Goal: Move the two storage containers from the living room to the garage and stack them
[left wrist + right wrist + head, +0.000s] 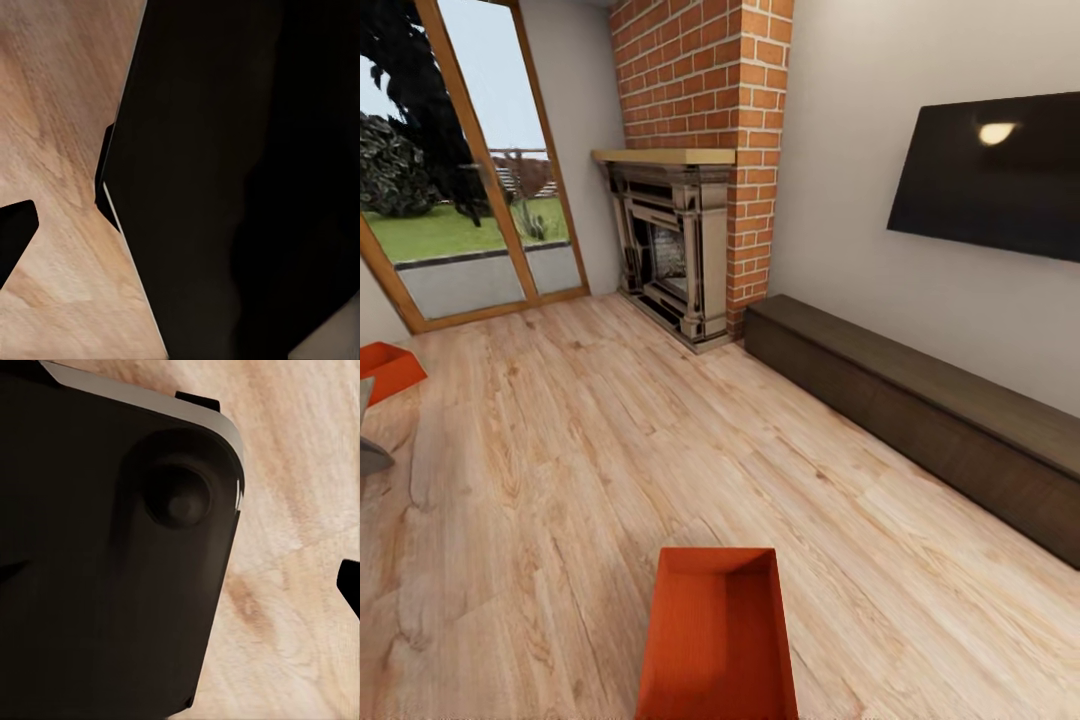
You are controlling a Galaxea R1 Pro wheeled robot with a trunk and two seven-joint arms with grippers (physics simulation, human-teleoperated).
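Living room, approach stage. One orange-red storage container [718, 640], open-topped with straight smooth walls, sits on the pale wood plank floor [610, 450] directly ahead; the second container [388, 368] lies at the floor's far left, near the glazed door [470, 170]. Advisably, square up to the near box before reaching. Brick fireplace [695, 190]; long dark cabinet [920, 420]. Whether either gripper is open cannot be told.
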